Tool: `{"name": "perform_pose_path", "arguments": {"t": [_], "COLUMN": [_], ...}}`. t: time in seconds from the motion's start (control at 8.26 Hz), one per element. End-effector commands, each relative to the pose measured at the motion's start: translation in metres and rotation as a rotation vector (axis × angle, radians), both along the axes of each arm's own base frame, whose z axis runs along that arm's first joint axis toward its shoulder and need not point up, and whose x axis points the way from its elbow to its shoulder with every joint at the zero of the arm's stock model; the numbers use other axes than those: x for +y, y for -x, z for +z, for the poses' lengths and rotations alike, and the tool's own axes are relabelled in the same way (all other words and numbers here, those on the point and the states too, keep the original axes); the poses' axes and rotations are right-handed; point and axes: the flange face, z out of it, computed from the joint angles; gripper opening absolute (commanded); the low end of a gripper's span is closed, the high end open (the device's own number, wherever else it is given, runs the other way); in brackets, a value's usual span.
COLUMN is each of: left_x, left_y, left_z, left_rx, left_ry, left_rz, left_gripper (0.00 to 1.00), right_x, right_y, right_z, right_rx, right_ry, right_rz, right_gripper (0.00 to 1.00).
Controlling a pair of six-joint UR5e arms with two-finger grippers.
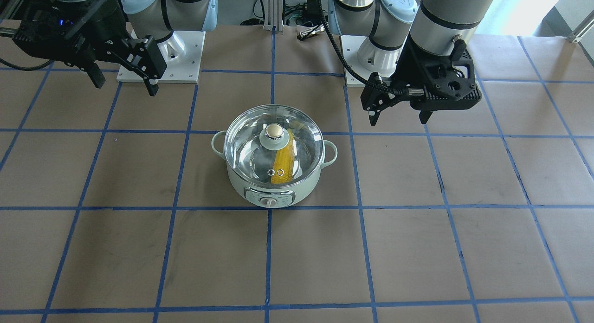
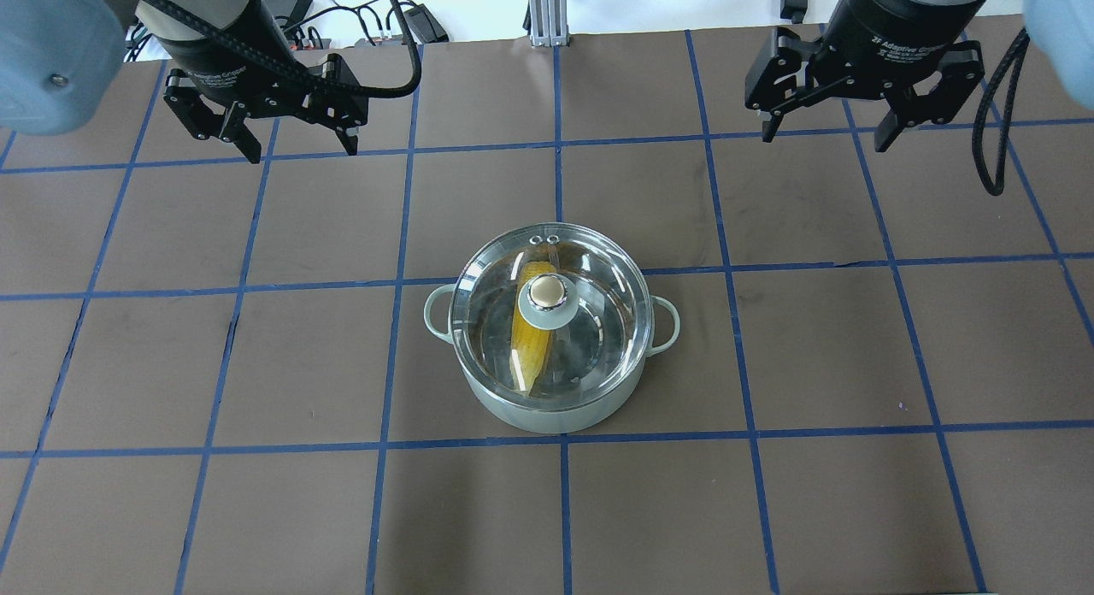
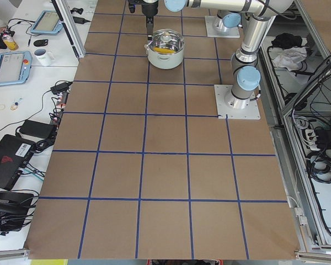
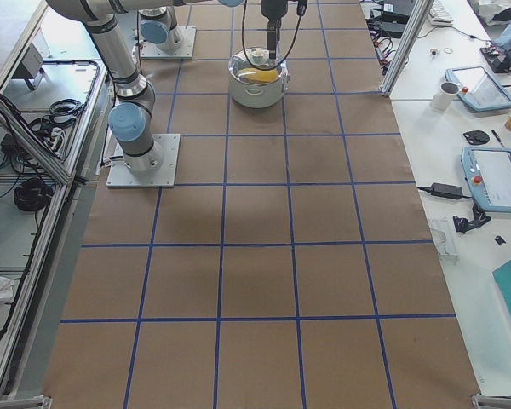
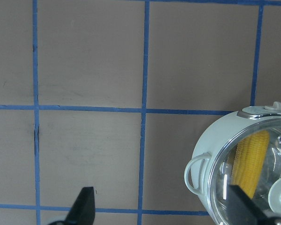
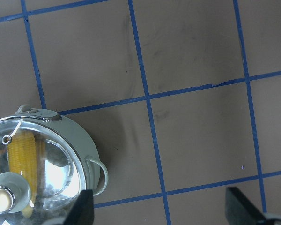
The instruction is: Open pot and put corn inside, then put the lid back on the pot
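The mint-green pot (image 2: 555, 411) stands at the table's middle, also in the front view (image 1: 274, 193). The glass lid (image 2: 590, 262) sits closed on it, its cream knob (image 2: 547, 292) on top. The yellow corn (image 2: 530, 343) lies inside, seen through the glass; it also shows in the front view (image 1: 284, 163) and both wrist views (image 5: 250, 157) (image 6: 23, 154). My left gripper (image 2: 299, 146) is open and empty, raised back-left of the pot. My right gripper (image 2: 825, 133) is open and empty, raised back-right.
The brown table (image 2: 256, 509) is marked with a blue tape grid. Both arm bases (image 1: 176, 49) (image 1: 371, 58) are bolted at the robot's edge. Side benches with tablets, a mug and cables (image 3: 22, 61) lie beyond the table's edge.
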Motion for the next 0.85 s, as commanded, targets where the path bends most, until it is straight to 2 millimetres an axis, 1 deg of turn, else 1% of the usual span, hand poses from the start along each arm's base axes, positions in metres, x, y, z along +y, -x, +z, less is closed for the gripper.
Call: {"name": "perform_pose_path", "arguments": {"t": [0.0, 0.36, 0.73], "left_x": [-0.0005, -0.0014, -0.0009], "left_y": [-0.0004, -0.0003, -0.0004], "left_z": [-0.0018, -0.0041, -0.0071], "left_rx": [-0.004, -0.004, -0.005], "left_ry": [-0.004, -0.009, -0.015], "left_rz": [0.001, 0.001, -0.001], "left_gripper": [1.0, 1.0, 1.0], "right_x": [0.0004, 0.0004, 0.0007], "right_y": [0.0005, 0.0017, 0.0014], "right_z": [-0.0018, -0.0017, -0.0021], "right_rx": [0.001, 0.017, 0.014], "right_ry": [-0.008, -0.008, -0.011], "right_rz": [0.003, 0.051, 0.051], "right_gripper": [1.0, 1.0, 1.0]}}
